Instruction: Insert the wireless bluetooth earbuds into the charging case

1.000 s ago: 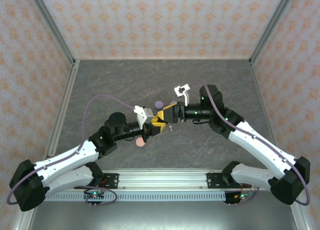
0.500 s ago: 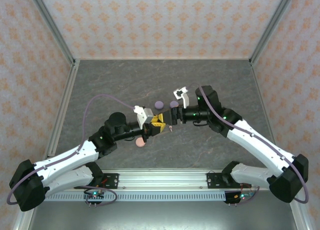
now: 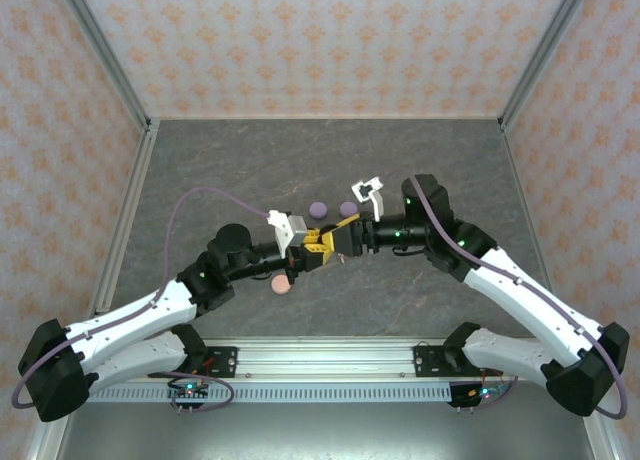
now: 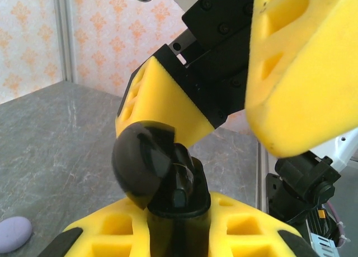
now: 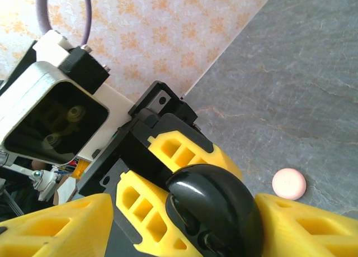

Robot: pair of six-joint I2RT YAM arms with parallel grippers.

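Grey marbled table (image 3: 200, 160), centre frame: left gripper (image 3: 320, 249) clamps black charging case (image 4: 159, 173), lid tipped open. Right gripper (image 3: 341, 242) jaws spread beside lid. Earbud seated? Cannot tell. Lavender case (image 3: 319, 209), pink case (image 3: 282, 284) untouched; likely much left.

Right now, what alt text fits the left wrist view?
A black charging case, lid ajar, is clamped in the left gripper at the bottom of the frame. The right gripper hangs open just above it, yellow fingers spread; a lavender disc lies on the grey table.
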